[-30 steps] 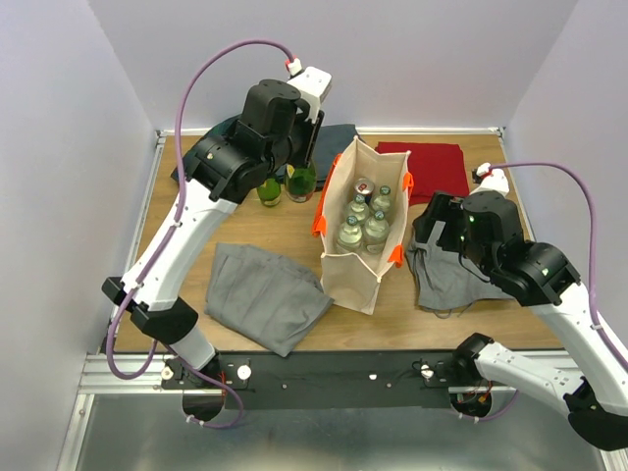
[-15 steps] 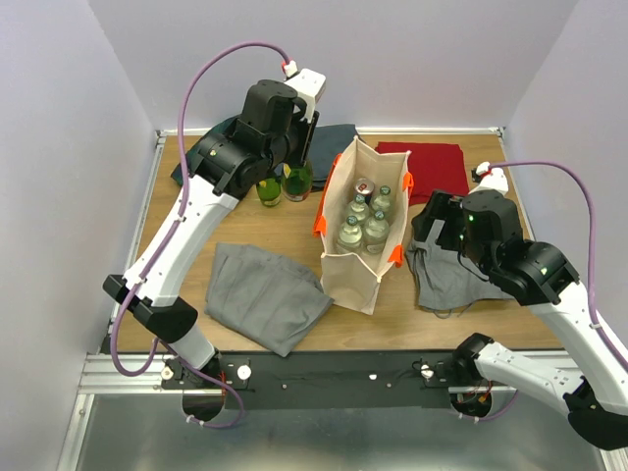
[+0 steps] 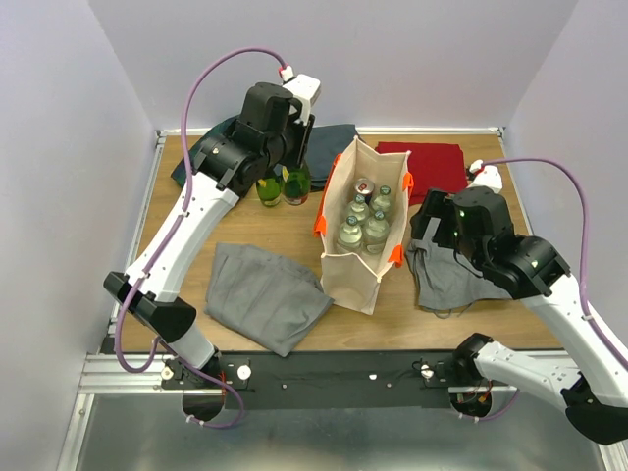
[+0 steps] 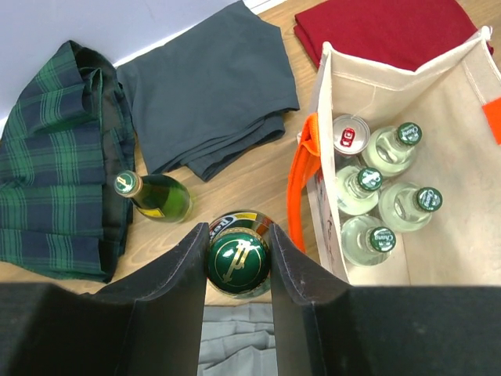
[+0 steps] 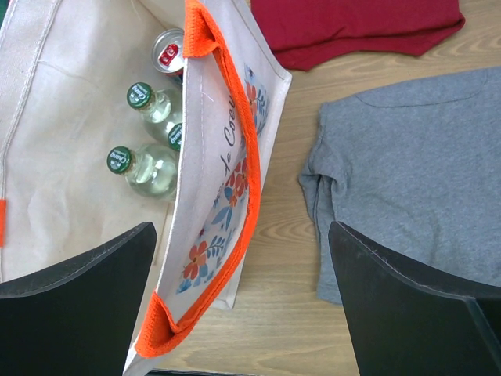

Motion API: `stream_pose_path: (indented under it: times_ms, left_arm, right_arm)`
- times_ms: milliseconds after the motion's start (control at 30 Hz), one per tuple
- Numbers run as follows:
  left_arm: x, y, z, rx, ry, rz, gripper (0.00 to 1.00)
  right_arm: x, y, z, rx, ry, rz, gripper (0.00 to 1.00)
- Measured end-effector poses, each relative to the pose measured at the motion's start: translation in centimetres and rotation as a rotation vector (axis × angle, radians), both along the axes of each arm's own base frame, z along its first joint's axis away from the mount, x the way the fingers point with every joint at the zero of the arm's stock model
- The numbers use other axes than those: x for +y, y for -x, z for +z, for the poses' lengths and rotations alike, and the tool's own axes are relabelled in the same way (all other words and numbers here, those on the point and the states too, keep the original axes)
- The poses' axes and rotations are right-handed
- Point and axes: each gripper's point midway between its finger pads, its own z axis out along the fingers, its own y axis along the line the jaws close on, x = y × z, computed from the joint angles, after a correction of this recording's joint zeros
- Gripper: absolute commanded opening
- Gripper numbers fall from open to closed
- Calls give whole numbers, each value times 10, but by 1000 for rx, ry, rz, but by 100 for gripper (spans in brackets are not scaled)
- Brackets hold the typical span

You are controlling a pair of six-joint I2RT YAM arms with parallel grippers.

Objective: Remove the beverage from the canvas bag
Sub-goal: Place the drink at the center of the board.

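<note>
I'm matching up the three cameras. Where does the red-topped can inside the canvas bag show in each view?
Top external: the can is near centre, at the far end of the canvas bag.
Left wrist: the can is right of centre, just inside the orange handle.
Right wrist: the can is at upper left, above the green-capped bottles.
Shared landmark: the red cloth beyond the bag.

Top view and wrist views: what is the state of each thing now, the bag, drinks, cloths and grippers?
Canvas bag: upright, open.
Four clear bottles: capped, upright inside bag.
Can: upright inside bag.
Green bottle: capped, outside bag, gripped.
Second green bottle: capped, standing free outside bag.
Left gripper: shut on green bottle.
Right gripper: open, to the right of bag.
Red cloth: folded.
Grey shirt: spread flat.
</note>
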Motion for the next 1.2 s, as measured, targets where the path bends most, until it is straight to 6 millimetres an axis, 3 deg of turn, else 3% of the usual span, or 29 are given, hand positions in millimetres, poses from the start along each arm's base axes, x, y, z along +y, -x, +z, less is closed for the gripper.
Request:
stream_pose_path:
  times_ms: [333,667,1033,1200]
  left_arm:
    - [-4,-14,-6,9,36,-8,0]
    - [-16,-32,-37,69,35,-25,0]
    - [-15,-54,-53,72,36,-3,0]
    - [-14,-63,-71,88,27,9,0]
  right_arm:
    - [-2,1,3,-12,10,8,100]
    - [-5,4,7,-27,22,21,100]
    - [-4,2,6,-27,23,22,100]
    - [-4,2,6,-26,24,22,100]
